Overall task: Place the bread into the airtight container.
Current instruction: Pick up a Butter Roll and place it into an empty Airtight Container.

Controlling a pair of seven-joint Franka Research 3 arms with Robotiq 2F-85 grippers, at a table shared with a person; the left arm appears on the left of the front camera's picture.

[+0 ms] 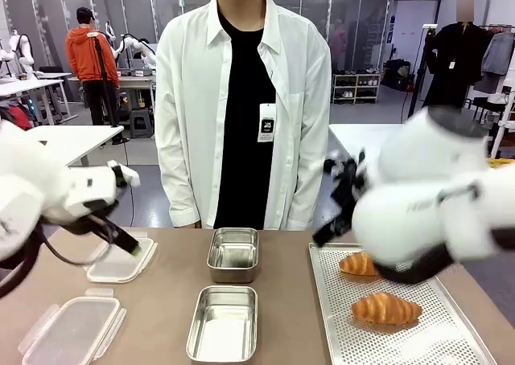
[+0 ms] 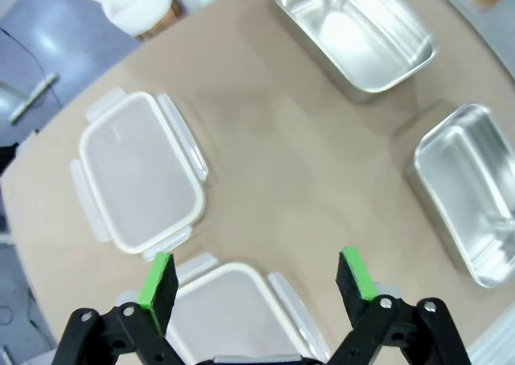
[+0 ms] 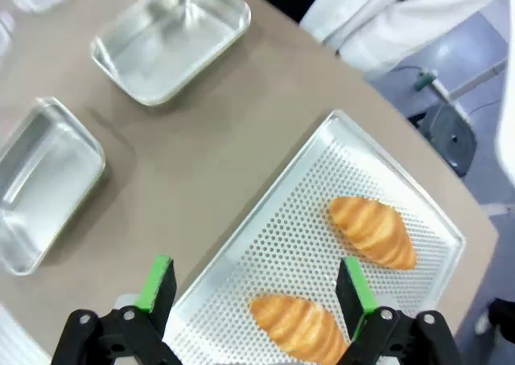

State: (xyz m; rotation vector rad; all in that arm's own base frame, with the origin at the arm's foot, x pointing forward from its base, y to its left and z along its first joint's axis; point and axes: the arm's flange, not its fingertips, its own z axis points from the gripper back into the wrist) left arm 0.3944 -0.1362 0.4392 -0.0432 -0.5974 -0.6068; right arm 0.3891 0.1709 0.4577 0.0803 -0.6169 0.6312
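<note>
Golden croissant (image 3: 299,326) sits well below right claw (image 3: 256,276), jaws apart, long axis slanting across gap; left claw (image 2: 257,276), also apart, well off over plastic lid (image 2: 233,309).

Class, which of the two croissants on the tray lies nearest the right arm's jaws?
The croissant low in the right wrist view, well below the open jaws; the other croissant lies farther along the tray.
</note>
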